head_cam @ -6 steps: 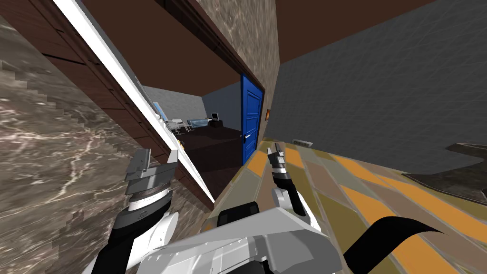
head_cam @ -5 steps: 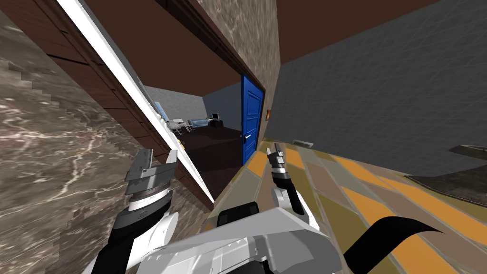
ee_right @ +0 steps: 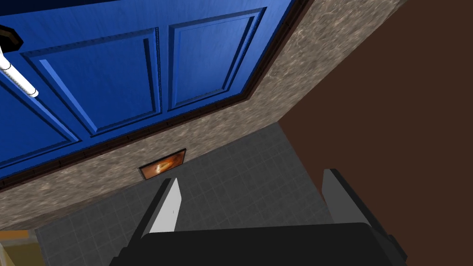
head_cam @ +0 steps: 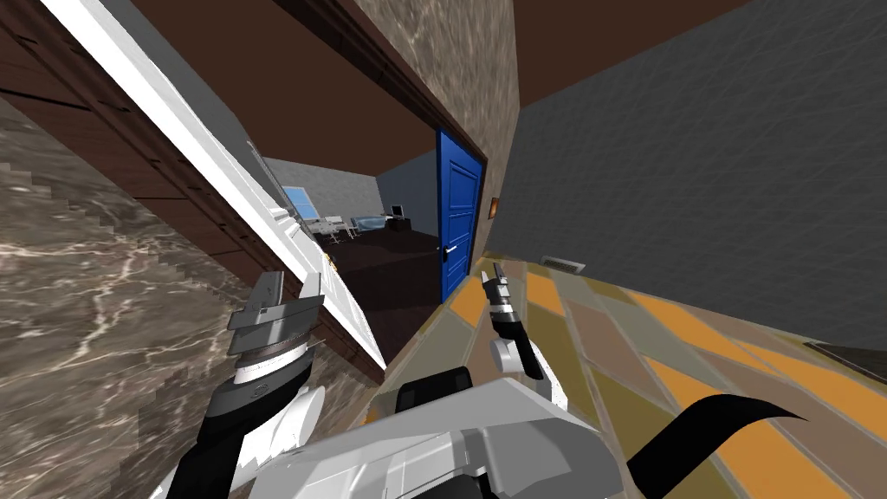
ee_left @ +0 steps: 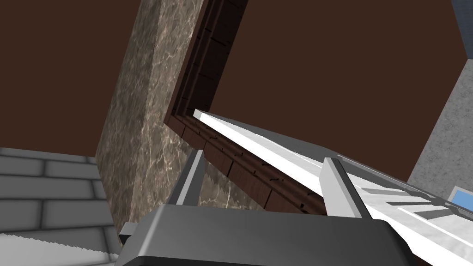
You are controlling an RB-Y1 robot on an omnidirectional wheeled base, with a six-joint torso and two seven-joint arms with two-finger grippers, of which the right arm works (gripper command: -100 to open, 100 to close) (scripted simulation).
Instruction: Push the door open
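A white door [head_cam: 227, 178] stands swung inward from its dark brown frame [head_cam: 186, 208] in the marble wall [head_cam: 104, 286] on my left. My left gripper [head_cam: 290, 290] is open in front of the frame beside the door. In the left wrist view the white door edge [ee_left: 268, 145] runs across the gap of the left gripper [ee_left: 263, 184], and one finger [ee_left: 339, 189] shows in front of it. My right gripper [head_cam: 495, 277] hangs open and holds nothing, its open fingers [ee_right: 168, 208] pointing at a blue panelled door [ee_right: 101, 69] with a white lever handle [ee_right: 18, 76].
The blue door [head_cam: 457, 217] stands at the far side of the opening. Beyond the opening lies a room with pale furniture [head_cam: 346, 227]. A grey wall [head_cam: 693, 173] and a tiled orange and olive floor [head_cam: 606, 329] lie to my right, with a small orange picture [head_cam: 494, 207].
The whole head view has shifted a little, so I have moved. The white door shows more of its face and more of the room behind it is in sight.
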